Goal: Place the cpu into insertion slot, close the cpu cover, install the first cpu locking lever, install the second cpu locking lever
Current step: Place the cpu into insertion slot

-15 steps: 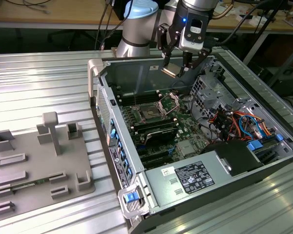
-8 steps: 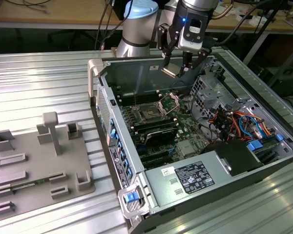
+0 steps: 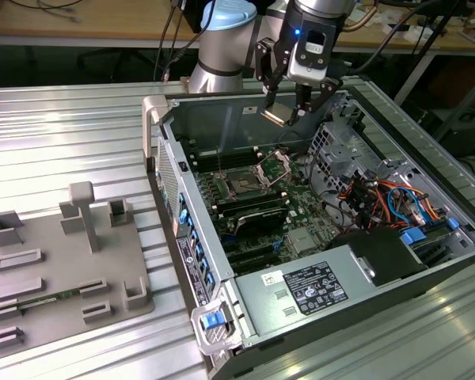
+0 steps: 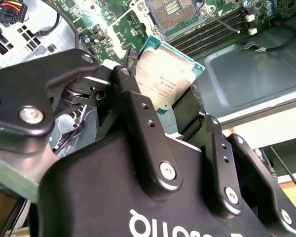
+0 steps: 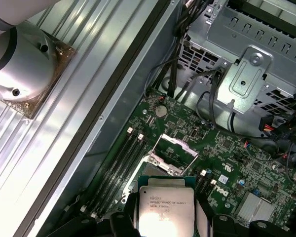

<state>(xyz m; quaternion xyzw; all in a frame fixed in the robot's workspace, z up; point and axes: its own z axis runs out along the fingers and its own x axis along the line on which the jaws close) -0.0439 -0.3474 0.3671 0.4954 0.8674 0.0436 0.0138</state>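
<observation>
Ribbed metal worktop (image 3: 63, 134) carries an open computer case (image 3: 214, 119), inside which the end effector (image 3: 287, 112), clenched on the cpu (image 3: 275, 115), holds it in the air well above the insertion slot (image 3: 243, 184), whose cpu cover (image 3: 275, 165) stands raised.

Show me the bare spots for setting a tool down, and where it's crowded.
Bare ribbed table lies beyond the grey fixture tray, and again at the exterior view's lower right beside the case. Crowded: the motherboard below the gripper holding the cpu, and the cables.
</observation>
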